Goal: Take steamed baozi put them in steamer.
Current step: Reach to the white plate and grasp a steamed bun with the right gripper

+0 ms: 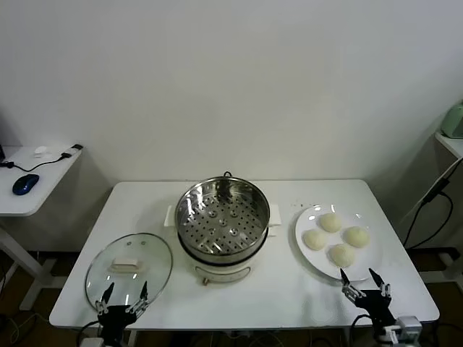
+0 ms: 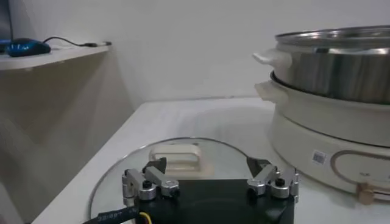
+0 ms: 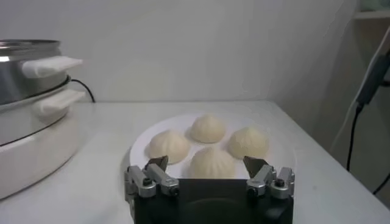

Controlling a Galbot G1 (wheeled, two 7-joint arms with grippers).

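A plain white wall backs a white rectangular surface filling the middle of the head view. At frame centre stands the steamer, a round shiny steel pot on a white electric base, its perforated tray bare and open to the top, which looks meant to let buns go straight in. Right of centre a large white plate carries the four pale domed steamed baozi in a tight cluster, close to one another. At lower left the round glass lid with a white handle lies flat, set aside clear of the pot. The left pincer sits at the bottom edge over the lid's near rim, fingers spread wide and empty; the right pincer at lower right is just before the plate, also wide and empty. A bare strip of surface separates plate and steamer

In the left wrist view the left pincer gapes over the lid, with the steamer rising at the right of the frame, its wall a likely obstacle to low sweeps

In the right wrist view the right pincer frames the nearest of the baozi, aligned as if for a forward reach; the steamer stands at the left
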